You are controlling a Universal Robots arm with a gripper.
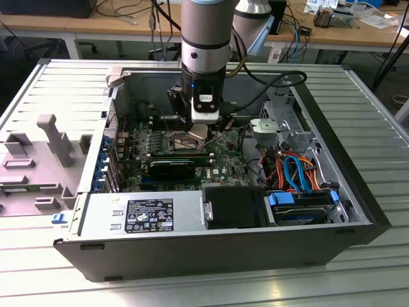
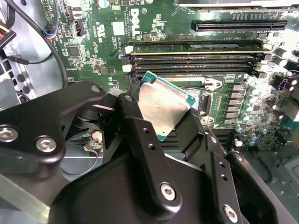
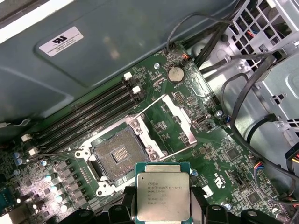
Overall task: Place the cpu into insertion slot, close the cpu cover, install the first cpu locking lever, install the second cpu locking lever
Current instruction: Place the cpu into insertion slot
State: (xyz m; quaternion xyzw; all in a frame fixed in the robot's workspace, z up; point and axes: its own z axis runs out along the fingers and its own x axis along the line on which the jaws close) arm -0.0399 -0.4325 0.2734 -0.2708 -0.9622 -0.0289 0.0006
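**CPU held over board, slot open and empty**

Finding: the gripper (image 3: 162,212) is clamped on the cpu (image 3: 162,196), one finger on each of two opposite edges. In the second wrist view the chip sits tilted between the fingers (image 2: 135,116), with its metal top facing the camera. It hangs above the green board (image 3: 210,154), near the slot (image 3: 120,151) but apart from it, not yet over its centre.

Slot: bare, dark centre exposed, nothing seated in it. The cover (image 3: 176,119) is swung back and lies open just beside the slot. The state of the locking levers cannot be told with certainty.

Setting: in the exterior view the arm reaches down into an open computer case (image 1: 223,256).

Handling assessment: the chip is judged light, thin and stiff, so it needs little grip force. Its smooth edges give small purchase, so it may slip or twist. The underside contacts and the slot's pins are judged fragile. Edge-holding, as seen here, is the proper hold, with the faces left untouched.
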